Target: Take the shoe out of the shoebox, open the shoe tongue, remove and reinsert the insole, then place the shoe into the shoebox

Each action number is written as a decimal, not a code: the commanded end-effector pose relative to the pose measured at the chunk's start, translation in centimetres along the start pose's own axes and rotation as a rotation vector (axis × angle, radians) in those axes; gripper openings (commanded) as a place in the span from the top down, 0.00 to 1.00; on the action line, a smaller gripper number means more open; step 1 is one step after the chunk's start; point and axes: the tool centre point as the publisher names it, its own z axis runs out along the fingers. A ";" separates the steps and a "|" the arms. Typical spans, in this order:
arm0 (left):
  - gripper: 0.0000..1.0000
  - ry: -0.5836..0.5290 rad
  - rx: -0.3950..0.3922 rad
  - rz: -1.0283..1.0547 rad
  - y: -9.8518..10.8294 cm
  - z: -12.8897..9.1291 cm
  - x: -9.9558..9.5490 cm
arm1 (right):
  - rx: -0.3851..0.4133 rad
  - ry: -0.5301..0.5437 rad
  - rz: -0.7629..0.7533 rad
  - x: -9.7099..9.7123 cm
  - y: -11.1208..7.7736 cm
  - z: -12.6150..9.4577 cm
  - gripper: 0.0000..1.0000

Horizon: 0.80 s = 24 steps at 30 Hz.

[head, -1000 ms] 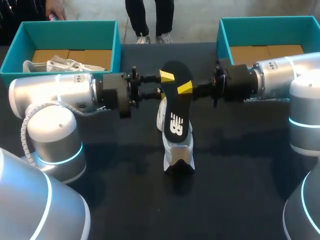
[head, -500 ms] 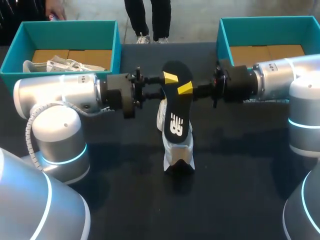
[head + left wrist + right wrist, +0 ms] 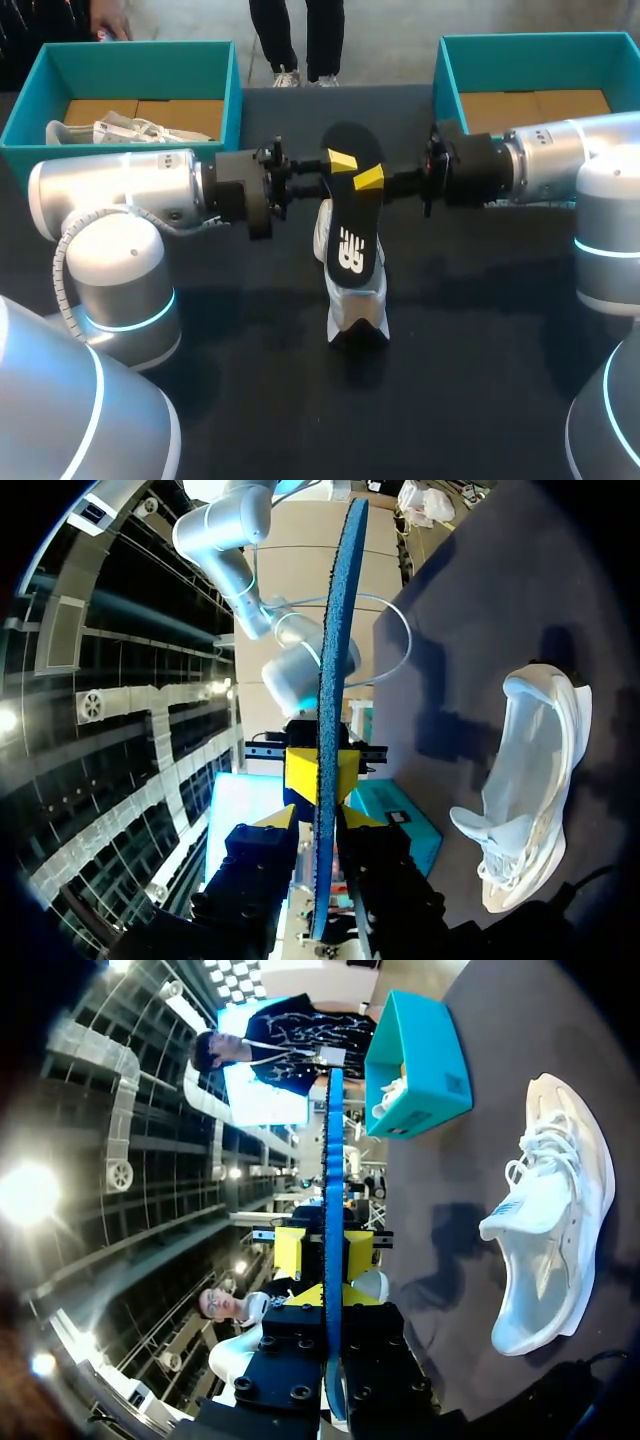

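Note:
The black insole (image 3: 355, 215) hangs flat in the air above the white shoe (image 3: 358, 300), which lies on the dark table. My right gripper (image 3: 368, 178) is shut on the insole's upper part from the right. My left gripper (image 3: 335, 160) comes in from the left at the same height. In the left wrist view the insole (image 3: 335, 630) runs between the left gripper's (image 3: 318, 820) fingers, which stand close on either side with a sliver of gap. The right wrist view has the right gripper (image 3: 333, 1295) clamped on the insole's edge (image 3: 333, 1160), and the shoe (image 3: 550, 1230) lies below.
A teal shoebox (image 3: 235, 90) stands at the back left with another white shoe (image 3: 120, 130) inside. A second teal shoebox (image 3: 445, 70) stands at the back right, behind my right arm. Dark table surface lies in front of the shoe.
My left arm has moved right toward the insole and its fingers have narrowed around it. The right arm, insole and shoe have stayed in place.

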 end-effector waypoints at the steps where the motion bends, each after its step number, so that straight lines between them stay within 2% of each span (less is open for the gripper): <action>1: 0.82 -0.004 -0.007 0.000 -0.1 0.3 0.2 | -0.004 -0.002 0.002 0.0 -0.1 0.1 1.00; 6: 0.87 -0.005 -0.008 -0.003 -0.1 0.3 0.3 | -0.007 -0.004 0.002 0.1 -0.2 0.0 1.00; 9: 1.00 -0.004 -0.006 -0.005 -0.2 0.4 0.3 | -0.007 -0.004 0.001 0.1 -0.2 0.0 1.00; 16: 1.00 0.007 0.002 -0.029 -0.4 0.4 0.6 | -0.010 -0.006 -0.002 0.1 -0.2 0.0 1.00; 17: 1.00 0.010 0.002 -0.036 -0.4 0.3 0.7 | -0.011 -0.009 -0.001 0.1 -0.2 -0.1 0.96; 18: 1.00 0.013 0.003 -0.038 -0.4 0.2 0.7 | -0.014 -0.023 -0.002 0.1 -0.3 -0.2 0.52; 19: 1.00 0.017 0.004 -0.039 -0.4 0.1 0.8 | -0.015 -0.023 -0.001 0.1 -0.4 -0.3 0.01; 24: 1.00 0.025 0.001 -0.074 -0.3 -0.5 0.8 | -0.037 -0.051 -0.026 -0.1 -0.9 -1.0 0.00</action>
